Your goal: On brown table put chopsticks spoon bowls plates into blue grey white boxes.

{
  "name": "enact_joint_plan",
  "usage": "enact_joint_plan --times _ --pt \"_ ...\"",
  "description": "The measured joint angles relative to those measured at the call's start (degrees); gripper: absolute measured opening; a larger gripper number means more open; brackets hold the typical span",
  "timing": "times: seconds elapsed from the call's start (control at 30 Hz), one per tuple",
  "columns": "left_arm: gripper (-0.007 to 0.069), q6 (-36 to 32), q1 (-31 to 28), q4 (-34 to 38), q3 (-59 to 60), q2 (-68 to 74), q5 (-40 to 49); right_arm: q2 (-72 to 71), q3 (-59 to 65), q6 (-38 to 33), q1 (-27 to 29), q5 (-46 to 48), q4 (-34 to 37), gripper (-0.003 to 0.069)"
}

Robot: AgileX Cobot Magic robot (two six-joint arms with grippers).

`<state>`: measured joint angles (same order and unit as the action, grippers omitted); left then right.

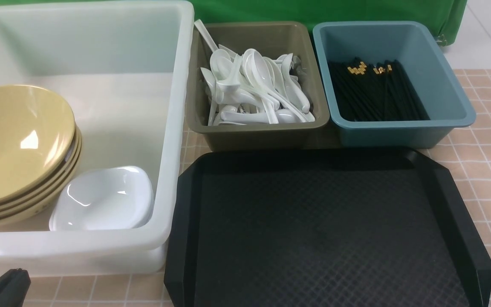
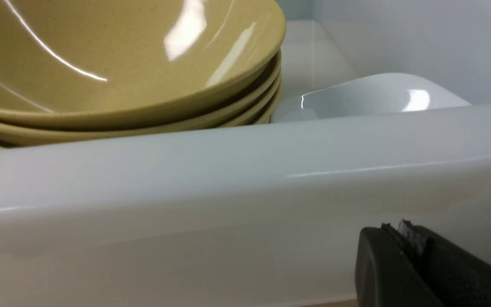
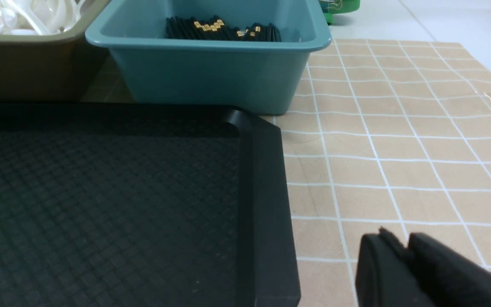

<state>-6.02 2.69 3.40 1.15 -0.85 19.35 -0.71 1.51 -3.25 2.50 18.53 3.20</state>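
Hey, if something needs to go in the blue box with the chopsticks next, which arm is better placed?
Right. The blue box sits on the robot's right, just ahead of the right gripper; the left gripper is down beside the white box.

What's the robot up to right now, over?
Both grippers shut, empty. Mustard-yellow bowls and white dish in big white bin. Black tray bare.

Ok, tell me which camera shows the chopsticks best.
The front view: the chopsticks lie full length in the blue box, gold bands visible. The right wrist view shows only their banded ends over the box rim. The left wrist view shows none.
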Motion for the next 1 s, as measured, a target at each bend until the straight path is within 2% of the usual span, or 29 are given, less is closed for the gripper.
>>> enact_joint_plan --times 1.0 --pt "0.0001 0.0 0.0 0.0 0.0 0.0 0.0 0.0 0.0 0.0 0.0 0.0 0.0 0.0151"
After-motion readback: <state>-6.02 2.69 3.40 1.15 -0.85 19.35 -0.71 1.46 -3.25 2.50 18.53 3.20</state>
